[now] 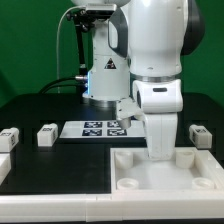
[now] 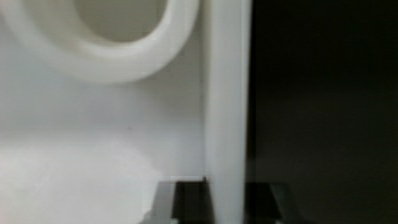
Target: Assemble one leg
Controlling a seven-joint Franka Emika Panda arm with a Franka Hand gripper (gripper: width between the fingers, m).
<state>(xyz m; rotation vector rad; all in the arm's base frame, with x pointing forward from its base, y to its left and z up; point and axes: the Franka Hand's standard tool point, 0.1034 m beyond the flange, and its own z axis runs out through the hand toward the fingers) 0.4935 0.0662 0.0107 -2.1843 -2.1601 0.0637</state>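
Observation:
Three small white legs with tags stand on the black table in the exterior view: two at the left [image 1: 8, 138] [image 1: 46, 135] and one at the right [image 1: 198, 133]. None is held. My gripper [image 1: 160, 152] is lowered onto the far rim of the large white tray-like piece [image 1: 130, 178]. In the wrist view the gripper [image 2: 228, 192] straddles that piece's thin upright rim [image 2: 226, 90]. A dark finger [image 2: 189, 205] sits on each side, closed against it. A rounded corner recess [image 2: 116, 40] shows beside the rim.
The marker board [image 1: 98, 128] lies behind the tray-like piece, in front of the arm's base [image 1: 103, 80]. Another white part [image 1: 3, 166] pokes in at the exterior view's left edge. Black table [image 2: 329, 100] lies beyond the rim.

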